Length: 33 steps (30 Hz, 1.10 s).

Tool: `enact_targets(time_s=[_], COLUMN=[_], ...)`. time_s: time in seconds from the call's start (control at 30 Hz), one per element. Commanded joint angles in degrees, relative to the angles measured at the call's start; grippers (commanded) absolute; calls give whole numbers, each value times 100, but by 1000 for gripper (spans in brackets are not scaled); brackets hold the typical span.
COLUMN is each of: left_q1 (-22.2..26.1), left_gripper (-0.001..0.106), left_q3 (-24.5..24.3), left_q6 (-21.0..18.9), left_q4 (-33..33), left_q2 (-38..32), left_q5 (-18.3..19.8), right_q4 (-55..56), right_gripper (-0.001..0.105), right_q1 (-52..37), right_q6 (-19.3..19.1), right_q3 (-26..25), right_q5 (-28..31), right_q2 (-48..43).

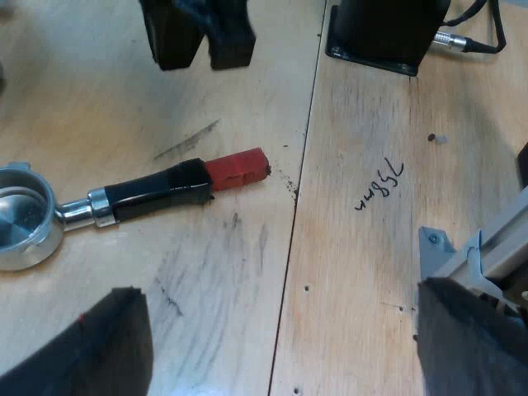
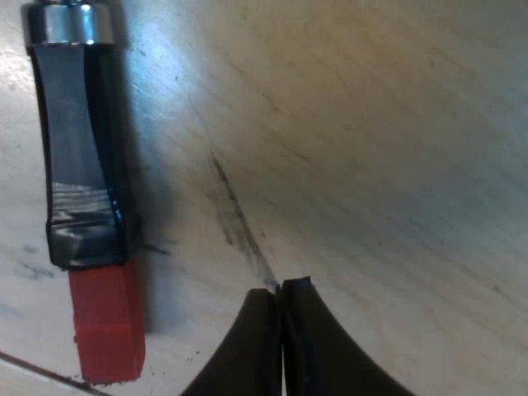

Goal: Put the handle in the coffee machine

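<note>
The metal holder (image 1: 25, 219) lies flat on the wooden table, its dark handle (image 1: 157, 191) ending in a red tip (image 1: 238, 167). My left gripper (image 1: 280, 346) hovers above the table with its fingers (image 1: 99, 351) spread wide and nothing between them; the handle lies a little beyond them. My right gripper (image 2: 281, 290) is low over the wood beside the handle (image 2: 82, 148), close to the red end (image 2: 106, 326). Its fingertips are pressed together and hold nothing. From the left wrist view, the right gripper (image 1: 198, 37) hangs just past the handle.
A seam (image 1: 293, 223) between two wooden boards runs close by the red tip. A black block (image 1: 379, 33) with a plug stands on the far board. A metal bracket with a rail (image 1: 474, 252) sits near one left finger. Pen marks (image 1: 379, 186) show on the wood.
</note>
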Motion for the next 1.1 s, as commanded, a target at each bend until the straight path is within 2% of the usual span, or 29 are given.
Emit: enact_targets(time_s=[0.03, 0.2, 0.3, 0.37, 0.4, 0.5, 0.57, 0.77, 0.9, 0.93, 1.0, 1.1], left_q1=[-28, -28, -28, -28, -28, -28, -28, -28, -28, -28, -28, -28], left_gripper=[68, 68, 68, 68, 68, 68, 68, 68, 68, 68, 68, 68], left_q3=[-4, -4, -4, -4, -4, 6, 3, 3, 3, 3, 3, 3], left_q6=[14, 14, 14, 14, 14, 14, 14, 14, 14, 14, 14, -66], left_q4=[-28, -28, -28, -28, -28, -28, -28, -28, -51, -78, -166, -293], left_q2=[0, 0, 0, 0, 0, 0, 0, 0, 0, 0, 0, 0], left_q5=[5, 5, 5, 5, 5, 5, 5, -17, -374, -567, -885, -1005], right_q4=[30, -411, -780, -827, -1085, -1267, -1342, -1646, -1815, -1981, -2132, -2207], right_gripper=[0, 0, 0, 0, 0, 0, 0, 0, 0, 0, 0, 0], right_q1=[9, 9, 9, 9, 9, 9, 9, 9, 9, 9, 9, 9], right_q6=[-13, -13, 141, 141, 184, 381, 528, 546, 563, 802, 871, 882], right_q3=[3, 362, 693, 715, 987, 1249, 1364, 1544, 1544, 1544, 1544, 1544], right_q5=[25, -54, -54, -54, -54, -57, -66, -330, -466, -677, -862, -1100], right_q2=[207, 359, 358, 358, 358, 358, 358, 358, 358, 358, 401, 425])
